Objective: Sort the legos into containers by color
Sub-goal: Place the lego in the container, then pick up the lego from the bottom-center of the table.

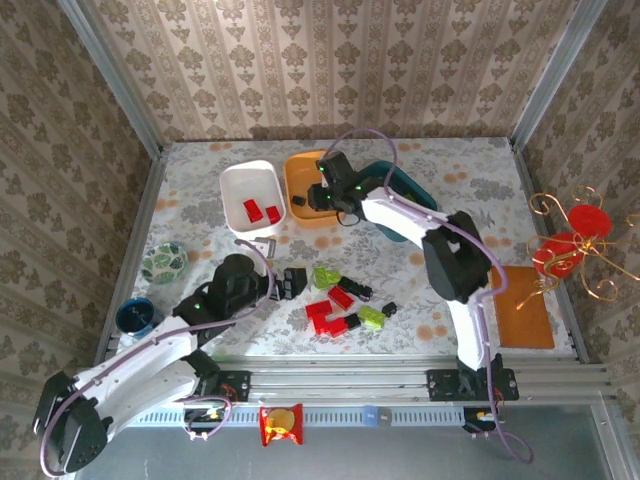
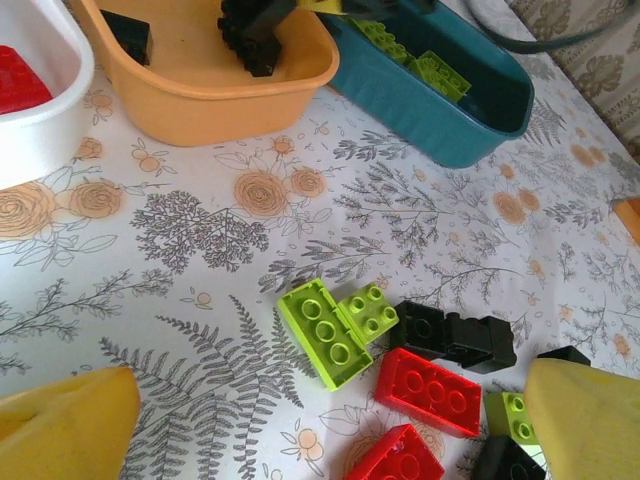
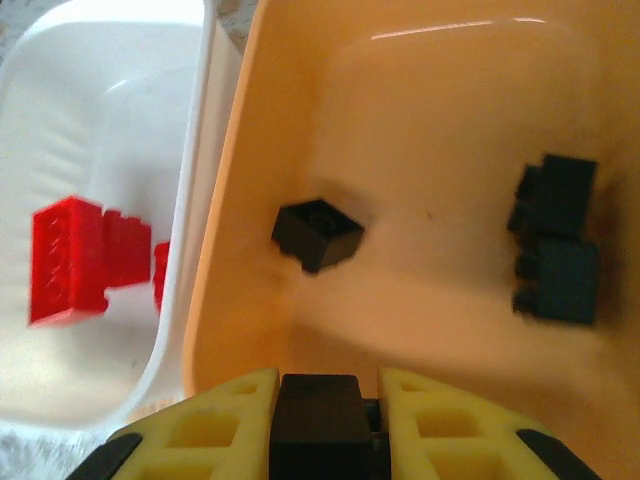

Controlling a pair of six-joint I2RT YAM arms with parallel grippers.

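Brick (image 3: 316, 422), blocky black plastic, pinched in right hand (image 3: 326, 388).

This is a robotics test cell dressed up to look like a home. Damask wallpaper panels (image 1: 320, 70) serve as walls inside bare aluminium framing posts (image 1: 112, 80), and a floral tablecloth (image 1: 470, 175) covers the table. The left arm (image 1: 150, 355) and the right arm (image 1: 455, 265) are bolted to a metal rail (image 1: 400, 378) at the near edge. Toy bricks (image 1: 335, 310) and a wire ornament (image 1: 580, 235) look like props.
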